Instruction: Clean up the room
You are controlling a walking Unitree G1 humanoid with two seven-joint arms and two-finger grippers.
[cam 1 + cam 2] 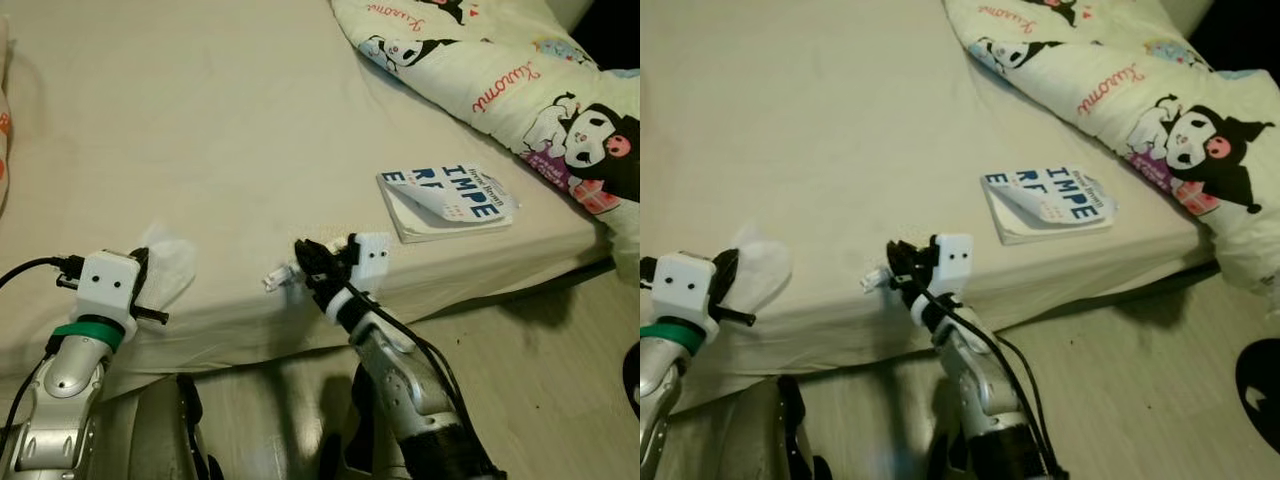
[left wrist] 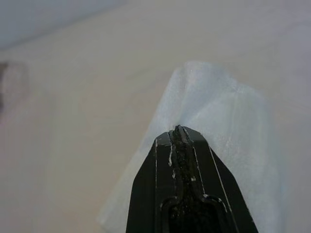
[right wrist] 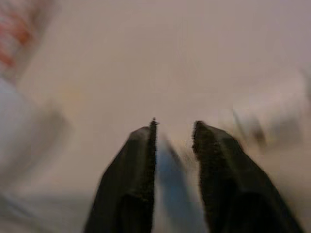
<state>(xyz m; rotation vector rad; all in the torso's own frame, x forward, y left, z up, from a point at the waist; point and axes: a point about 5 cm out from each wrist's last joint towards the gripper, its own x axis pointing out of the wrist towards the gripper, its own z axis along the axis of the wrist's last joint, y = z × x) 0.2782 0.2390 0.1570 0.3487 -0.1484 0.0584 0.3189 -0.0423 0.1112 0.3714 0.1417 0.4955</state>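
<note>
A crumpled white tissue (image 1: 172,266) hangs at the bed's near edge, pinched in my left gripper (image 1: 150,292); in the left wrist view the fingertips (image 2: 179,130) are pressed together with the tissue (image 2: 218,121) spread behind them. My right gripper (image 1: 300,268) is at the bed edge further right, with a small white scrap of wrapper (image 1: 277,278) just left of its tips. In the blurred right wrist view a pale bluish strip (image 3: 171,165) sits between the two narrowly parted fingers (image 3: 141,160).
The beige bed sheet (image 1: 200,120) stretches ahead. A curled-cover book (image 1: 447,200) lies near the bed's right front corner. A cartoon-print blanket (image 1: 520,80) is bunched at the back right. Pale wooden floor (image 1: 540,380) lies to the right.
</note>
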